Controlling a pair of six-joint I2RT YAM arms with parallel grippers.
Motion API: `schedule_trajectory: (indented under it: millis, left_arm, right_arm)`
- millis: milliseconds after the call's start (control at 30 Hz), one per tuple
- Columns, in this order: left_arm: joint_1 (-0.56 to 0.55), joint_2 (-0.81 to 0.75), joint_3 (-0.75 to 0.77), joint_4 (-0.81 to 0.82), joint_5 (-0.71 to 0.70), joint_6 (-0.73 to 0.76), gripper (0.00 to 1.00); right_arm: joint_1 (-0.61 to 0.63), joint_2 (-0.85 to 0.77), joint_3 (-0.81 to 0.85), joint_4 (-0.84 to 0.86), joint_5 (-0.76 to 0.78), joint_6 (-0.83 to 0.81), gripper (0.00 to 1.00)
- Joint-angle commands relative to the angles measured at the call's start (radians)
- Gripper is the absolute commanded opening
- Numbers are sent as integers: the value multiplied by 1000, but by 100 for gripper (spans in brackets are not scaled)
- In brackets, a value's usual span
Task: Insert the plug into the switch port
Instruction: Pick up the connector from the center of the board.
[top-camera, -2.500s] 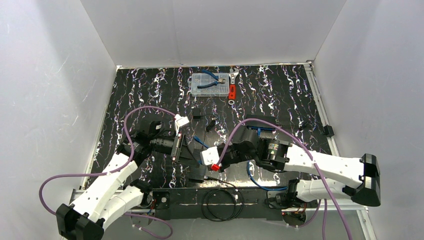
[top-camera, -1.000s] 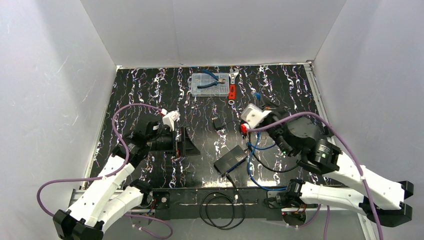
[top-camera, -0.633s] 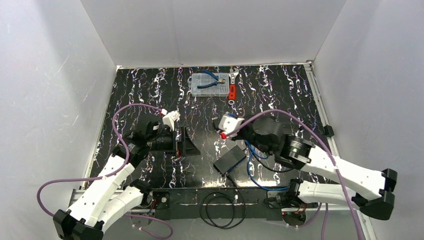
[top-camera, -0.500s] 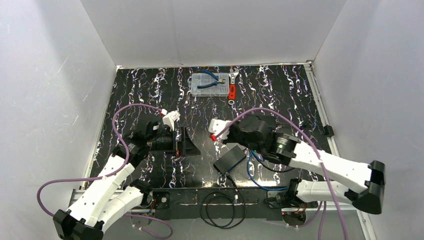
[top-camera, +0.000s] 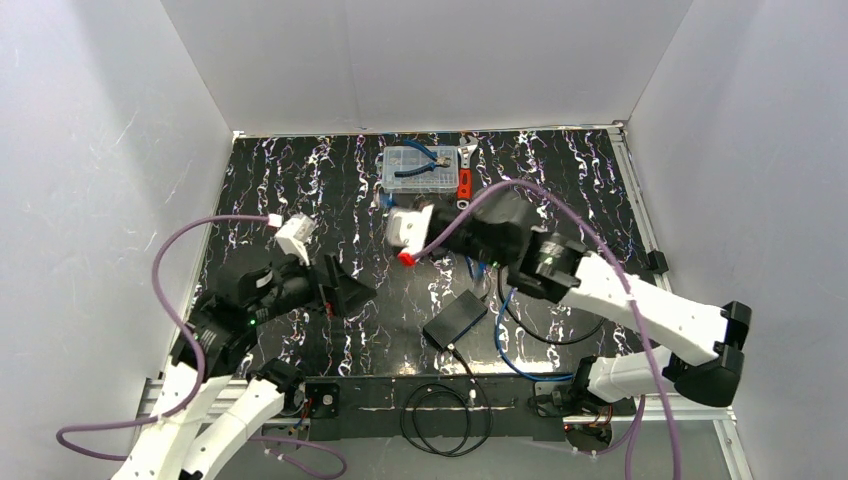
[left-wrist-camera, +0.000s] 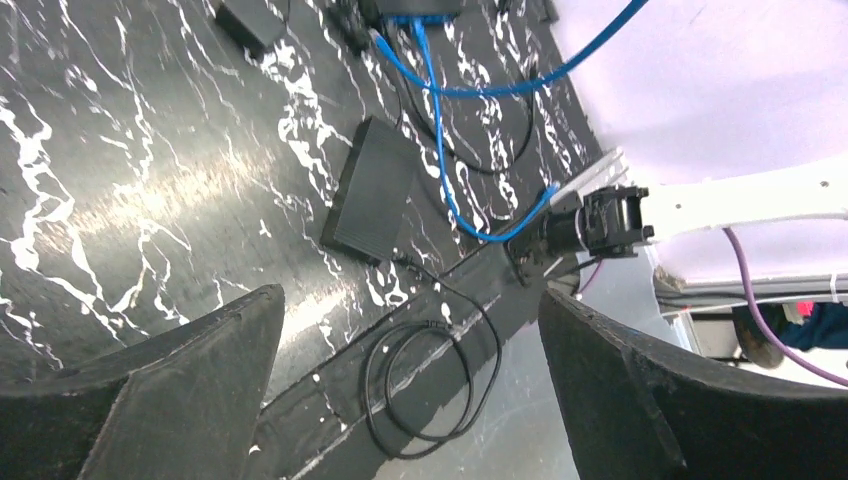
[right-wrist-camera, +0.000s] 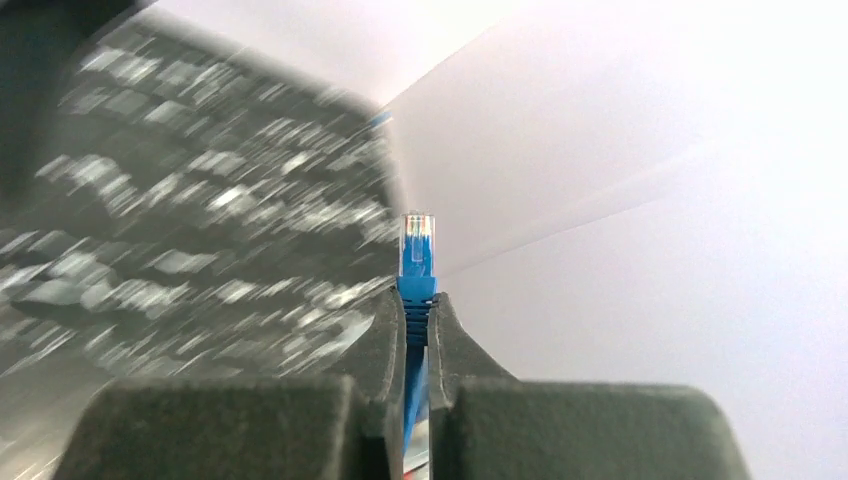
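Presently right claw (right-wrist-camera: 417, 300) pinches the blue plug (right-wrist-camera: 418, 250), left claw (left-wrist-camera: 408, 300) gapes empty; unbraced, the switch box (top-camera: 455, 318) may skid on the tabletop (top-camera: 300, 180) when the plug pushes in.

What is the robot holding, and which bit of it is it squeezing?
The right gripper pinches the blue plug by the ribbed boot right behind its clear tip, which sticks out past the fingertips. The left gripper is open and holds nothing.
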Motion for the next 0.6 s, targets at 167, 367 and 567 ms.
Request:
schedule_trajectory:
  millis: [167,367,567]
  left_arm:
    - [5,-16,-24,-22,-82,-16,98]
    - [5,-23,-49,-13,-55,-15,98]
    - [5,8,-49,-10,-12,11,98]
  right_arm:
    - [-89,91,587,-84,89,-205,1]
    - [-151,-67,124,112,246,-195,1]
    - [-183,-230,-59,98,425,-171,1]
